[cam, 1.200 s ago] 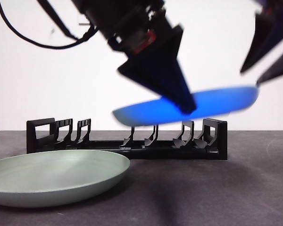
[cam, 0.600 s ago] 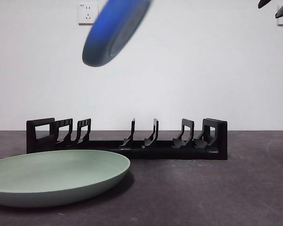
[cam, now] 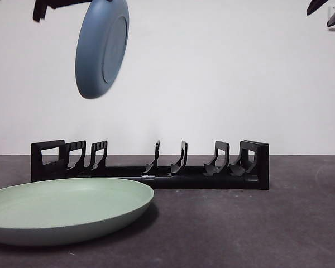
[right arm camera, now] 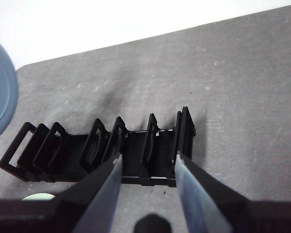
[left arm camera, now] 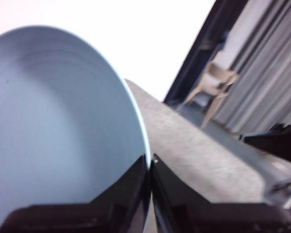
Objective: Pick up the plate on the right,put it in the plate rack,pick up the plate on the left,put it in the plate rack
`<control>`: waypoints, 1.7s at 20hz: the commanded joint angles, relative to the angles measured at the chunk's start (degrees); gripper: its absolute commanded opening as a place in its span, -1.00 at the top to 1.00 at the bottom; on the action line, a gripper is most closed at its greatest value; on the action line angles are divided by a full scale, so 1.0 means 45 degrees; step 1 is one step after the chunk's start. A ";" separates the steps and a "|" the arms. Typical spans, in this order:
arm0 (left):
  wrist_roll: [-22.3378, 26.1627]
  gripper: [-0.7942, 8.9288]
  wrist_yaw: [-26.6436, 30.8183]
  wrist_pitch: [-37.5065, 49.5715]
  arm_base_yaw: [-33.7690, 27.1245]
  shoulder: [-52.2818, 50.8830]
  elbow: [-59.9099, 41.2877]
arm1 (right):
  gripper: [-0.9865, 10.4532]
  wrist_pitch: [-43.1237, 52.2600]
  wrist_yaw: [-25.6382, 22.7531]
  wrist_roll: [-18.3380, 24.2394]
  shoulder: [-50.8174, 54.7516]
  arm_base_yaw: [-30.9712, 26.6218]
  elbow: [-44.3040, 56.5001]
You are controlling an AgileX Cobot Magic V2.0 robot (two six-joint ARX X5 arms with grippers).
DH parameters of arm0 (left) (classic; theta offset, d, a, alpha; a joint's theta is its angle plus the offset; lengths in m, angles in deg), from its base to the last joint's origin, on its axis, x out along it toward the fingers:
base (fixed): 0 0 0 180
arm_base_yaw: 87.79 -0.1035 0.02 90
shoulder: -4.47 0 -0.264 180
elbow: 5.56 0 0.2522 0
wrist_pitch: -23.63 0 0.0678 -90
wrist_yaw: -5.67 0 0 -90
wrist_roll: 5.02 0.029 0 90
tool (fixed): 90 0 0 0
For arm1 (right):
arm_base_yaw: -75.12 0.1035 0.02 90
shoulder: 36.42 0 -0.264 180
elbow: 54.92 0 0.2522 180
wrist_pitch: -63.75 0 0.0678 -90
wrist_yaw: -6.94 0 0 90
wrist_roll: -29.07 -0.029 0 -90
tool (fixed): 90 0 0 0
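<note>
Blue plate (cam: 102,46): held high above the rack's left end, nearly on edge, rim pinched in my left gripper (left arm camera: 150,167), jaws closed on it.

Green plate (cam: 67,209): flat on the desk (cam: 240,223), front left, just before the rack.

Rack (cam: 151,166): black, lying across the desk, prongs upright, no plate in it.

Right gripper (right arm camera: 148,167): raised above the rack's right end, jaws spread, holding nothing; in the front view only black tips at the top right corner.
</note>
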 commanded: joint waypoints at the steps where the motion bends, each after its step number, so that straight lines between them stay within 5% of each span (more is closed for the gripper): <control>1: -0.1132 0.86 -0.0675 0.0544 -0.0486 0.0787 -0.0039 | 0.50 0.0068 -0.0044 -0.0121 -0.0126 0.0010 0.0019; 18: -0.0942 0.85 -0.0801 0.0427 -0.1452 0.3968 -0.0039 | 0.50 0.0000 -0.0034 -0.0131 -0.0209 0.0010 0.0024; 22: -0.0568 0.61 -0.0860 -0.0491 -0.1447 0.3963 -0.0039 | 0.50 -0.0005 0.0058 -0.0359 -0.0233 0.0107 0.0019; 25: -0.0272 0.25 -0.0962 -0.0889 -0.1447 0.3745 -0.0039 | 0.50 -0.0024 0.0578 -0.0471 -0.0447 0.0583 0.0019; 29: 0.0583 0.25 -0.1200 -0.1608 -0.1443 0.2652 -0.0039 | 0.50 0.0005 0.2336 -0.0651 -0.1433 0.1632 0.0019; 34: 0.2681 0.24 0.0068 -0.3657 -0.1224 -0.0277 -0.0039 | 0.50 0.0641 0.2419 -0.0651 -0.3818 0.3784 0.0019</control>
